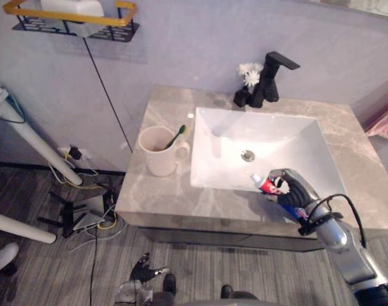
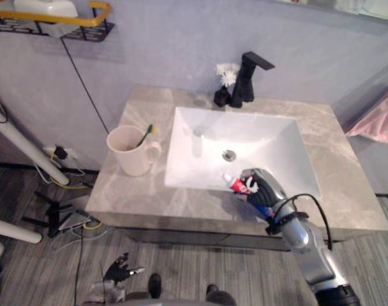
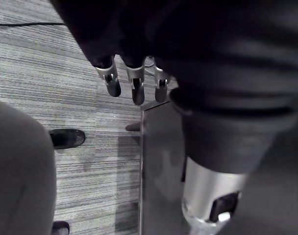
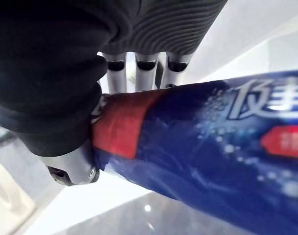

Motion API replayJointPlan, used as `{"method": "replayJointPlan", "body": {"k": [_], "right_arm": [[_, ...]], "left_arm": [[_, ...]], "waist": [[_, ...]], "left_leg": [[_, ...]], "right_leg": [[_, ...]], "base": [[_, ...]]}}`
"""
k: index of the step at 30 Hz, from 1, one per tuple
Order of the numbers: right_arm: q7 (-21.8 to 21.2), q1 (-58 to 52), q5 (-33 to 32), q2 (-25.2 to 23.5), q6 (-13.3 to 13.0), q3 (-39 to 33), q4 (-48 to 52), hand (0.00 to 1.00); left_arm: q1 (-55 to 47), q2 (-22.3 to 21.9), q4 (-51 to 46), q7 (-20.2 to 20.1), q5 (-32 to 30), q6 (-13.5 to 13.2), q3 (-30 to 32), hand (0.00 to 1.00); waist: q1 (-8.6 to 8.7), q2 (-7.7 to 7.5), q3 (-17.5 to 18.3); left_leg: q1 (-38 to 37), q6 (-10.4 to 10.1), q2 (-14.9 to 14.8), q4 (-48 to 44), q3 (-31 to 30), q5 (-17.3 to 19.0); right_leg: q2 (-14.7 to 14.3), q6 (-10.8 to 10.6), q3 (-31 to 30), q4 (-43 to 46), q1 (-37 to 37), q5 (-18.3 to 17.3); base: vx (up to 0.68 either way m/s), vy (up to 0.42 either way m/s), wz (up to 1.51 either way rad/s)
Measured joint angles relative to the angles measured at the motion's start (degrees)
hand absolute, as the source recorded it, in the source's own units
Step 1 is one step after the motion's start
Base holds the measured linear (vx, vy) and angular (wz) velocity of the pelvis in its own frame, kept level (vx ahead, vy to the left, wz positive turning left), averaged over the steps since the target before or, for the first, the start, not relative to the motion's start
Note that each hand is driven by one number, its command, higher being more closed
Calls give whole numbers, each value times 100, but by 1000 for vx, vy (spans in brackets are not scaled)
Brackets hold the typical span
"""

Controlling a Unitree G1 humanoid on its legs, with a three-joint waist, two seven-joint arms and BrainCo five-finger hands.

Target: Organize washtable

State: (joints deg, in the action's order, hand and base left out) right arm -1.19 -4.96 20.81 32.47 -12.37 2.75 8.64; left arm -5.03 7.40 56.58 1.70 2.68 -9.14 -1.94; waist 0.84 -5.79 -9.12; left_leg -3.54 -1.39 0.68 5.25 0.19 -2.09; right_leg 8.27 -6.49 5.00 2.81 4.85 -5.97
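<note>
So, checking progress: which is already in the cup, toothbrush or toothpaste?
The toothbrush, its green head leaning out of the cup; the toothpaste is gripped in the right hand.

glossy plastic toothpaste tube [image 4: 203, 147], smooth white glazed sink [image 1: 277, 137], polished grey marbled stone tabletop [image 1: 162, 197], matt black faucet [image 1: 269, 76], matt cream mug [image 1: 157, 158].

A pale lilac-grey wall [image 1: 200, 38] backs a vanity. Its grey marbled tabletop [image 1: 171, 111] carries a sunken white basin [image 1: 277, 137], with a black faucet [image 1: 270, 80] at the rear edge. High on the wall hangs a black wire shelf [image 1: 60, 17] with a yellow rail. The floor [image 1: 47, 274] is grey striped planking. A socket [image 1: 74, 153] with trailing cables [image 1: 85, 185] sits low on the wall.
</note>
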Motion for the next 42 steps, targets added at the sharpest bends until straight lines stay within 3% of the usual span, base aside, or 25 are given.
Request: {"method": "replayJointPlan", "body": {"k": [7,18,24,26,29,34,42], "right_arm": [[311,7,-172,-565,-55,-261,192,100],[866,21,-680,-1253,-128,-601,777,100],[895,23,-875,-1340,-301,-910,1269,100],[895,25,-905,-1399,-309,-991,1333,100],[895,81,-905,-1463,-306,-996,1334,100],[895,372,-966,-1603,-295,-1014,1340,100],[866,817,-1357,-1640,-280,-790,1350,100]], "left_arm": [[-25,-34,21,103,-6,-2,75,0],[-292,-143,-77,284,-4,2,1082,0],[-779,-53,-2017,789,190,-22,2486,0],[-803,-8,-3352,1023,461,-112,2980,0],[-808,-12,-4513,1240,640,-281,3206,0],[-731,-55,-6626,1497,615,-514,3108,0],[-728,-58,-8615,1405,438,-710,2157,0]], "waist": [[-3,116,52],[-4,332,186],[-107,373,226],[-186,374,388],[-236,383,518],[-316,413,629],[-334,473,676]], "left_leg": [[69,17,2,-1,-143,-59],[85,16,-40,-7,-229,-67],[131,-19,-33,0,-360,-91],[197,-19,7,0,-467,-120],[219,-14,30,-2,-523,-145],[183,-6,42,-3,-608,-157],[133,-10,64,-3,-738,-192]], "right_leg": [[-3,-1,136,-5,6,0],[-2,0,242,-7,77,0],[-2,31,412,-34,82,-30],[-2,32,527,-76,92,-30],[7,32,587,-83,102,-30],[30,32,671,-83,201,-30],[51,35,817,-77,308,-32]], "base": [[-10,-20,10],[-14,-13,5],[-38,-25,12],[-10,-23,23],[12,-6,14],[-9,-12,9],[-54,-15,9]]}}
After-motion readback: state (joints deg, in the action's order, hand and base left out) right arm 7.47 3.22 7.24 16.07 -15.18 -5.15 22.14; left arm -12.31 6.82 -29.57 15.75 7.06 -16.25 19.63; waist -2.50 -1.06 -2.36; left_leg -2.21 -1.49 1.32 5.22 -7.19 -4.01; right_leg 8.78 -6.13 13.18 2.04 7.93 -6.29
